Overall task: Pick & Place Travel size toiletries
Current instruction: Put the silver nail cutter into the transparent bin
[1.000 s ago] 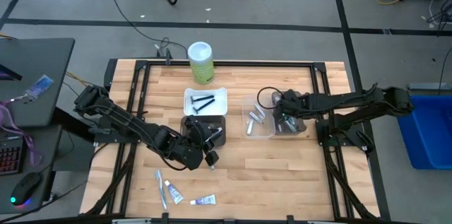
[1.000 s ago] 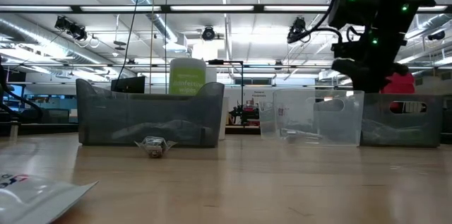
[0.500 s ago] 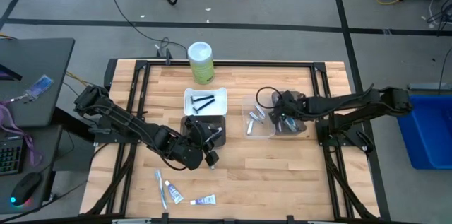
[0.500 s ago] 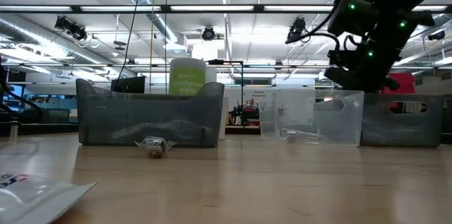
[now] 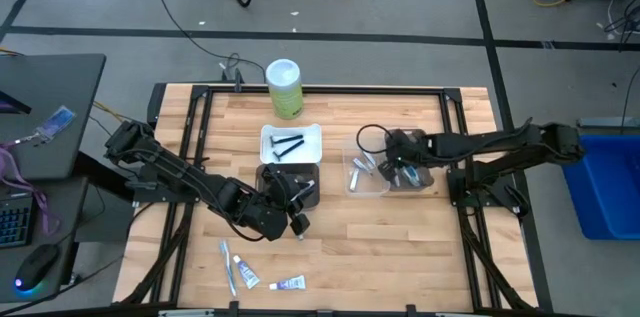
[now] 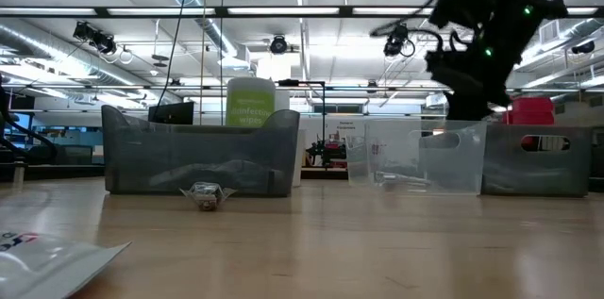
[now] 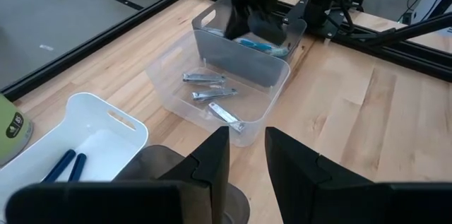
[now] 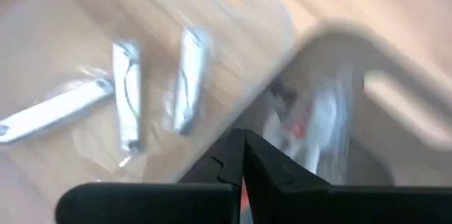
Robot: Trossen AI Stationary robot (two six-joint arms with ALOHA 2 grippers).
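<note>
**Right gripper poised over trays as toiletries wait on table**

The right gripper [image 5: 400, 170], its fingers pressed together with nothing visible between them, hangs over the boundary of the clear tray [image 5: 352, 183] and the grey tray beside it [image 5: 428, 181]. Three silvery nail clippers [image 7: 208, 95] lie in the clear tray. The left gripper [image 5: 297, 219], fingers slightly parted and holding nothing, sits by the dark tray [image 5: 268, 173] at mid-table. Two dark razors [image 5: 286, 144] rest in the white tray [image 5: 265, 135], in front of the green-and-white canister [image 5: 284, 87]. Toothpaste tubes [image 5: 245, 274] and a toothbrush [image 5: 227, 263] lie near the table's front edge, well apart from the trays.
</note>
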